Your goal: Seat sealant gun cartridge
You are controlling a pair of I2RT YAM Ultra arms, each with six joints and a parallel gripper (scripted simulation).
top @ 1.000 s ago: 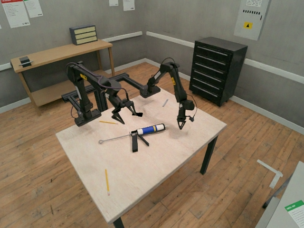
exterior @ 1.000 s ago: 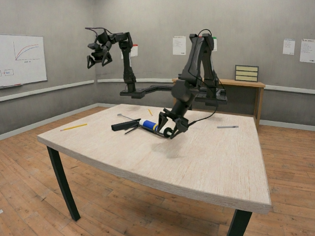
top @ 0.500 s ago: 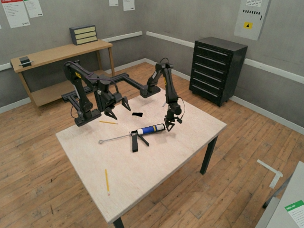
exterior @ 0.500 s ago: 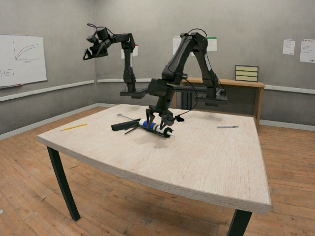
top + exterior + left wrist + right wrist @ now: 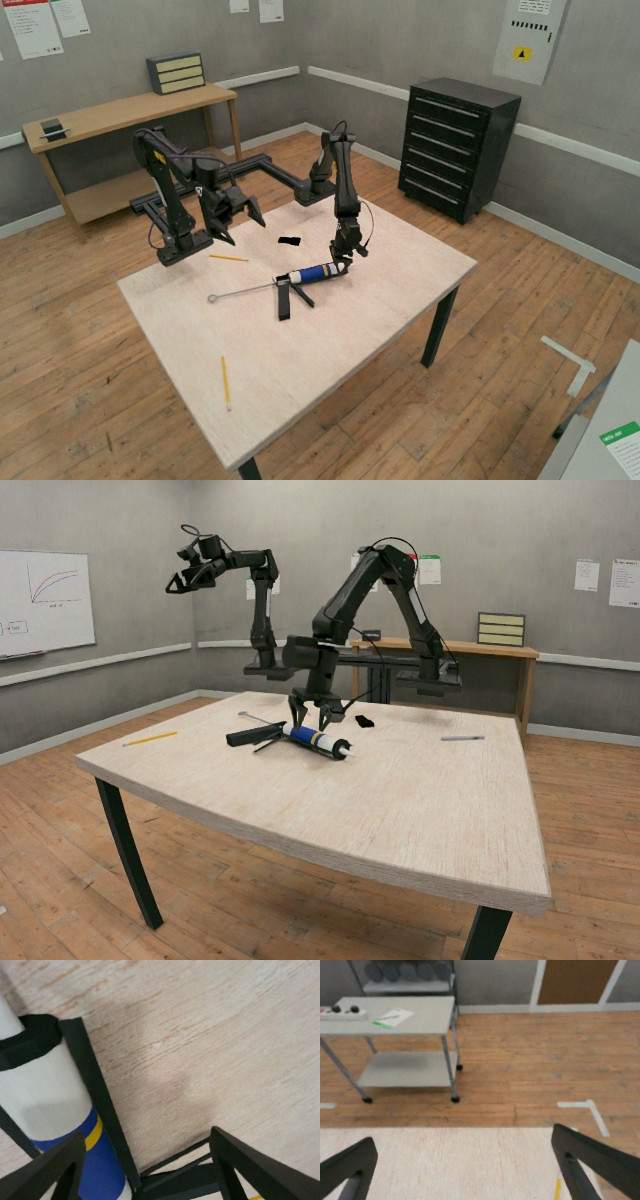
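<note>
If taking hold of the cartridge, lying in the gun on the table, expect probably light, stiff, slippery handling and clasp squarely across the blue middle, with left gripper fairly wide beside it, right gripper fully spread, well apart.

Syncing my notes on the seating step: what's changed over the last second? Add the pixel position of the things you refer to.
The left tool (image 5: 340, 267) (image 5: 310, 729) (image 5: 148, 1137) moved from beyond the nozzle end back over the cartridge (image 5: 311, 273) (image 5: 305, 733) (image 5: 45, 1095), toward the handle. The right tool (image 5: 249, 235) (image 5: 174, 590) (image 5: 467, 1138) rose and drew back toward its base. Nothing gripped or released. Gun (image 5: 283, 302) (image 5: 253, 734) (image 5: 95, 1075) and cartridge: no visible shift.
</note>
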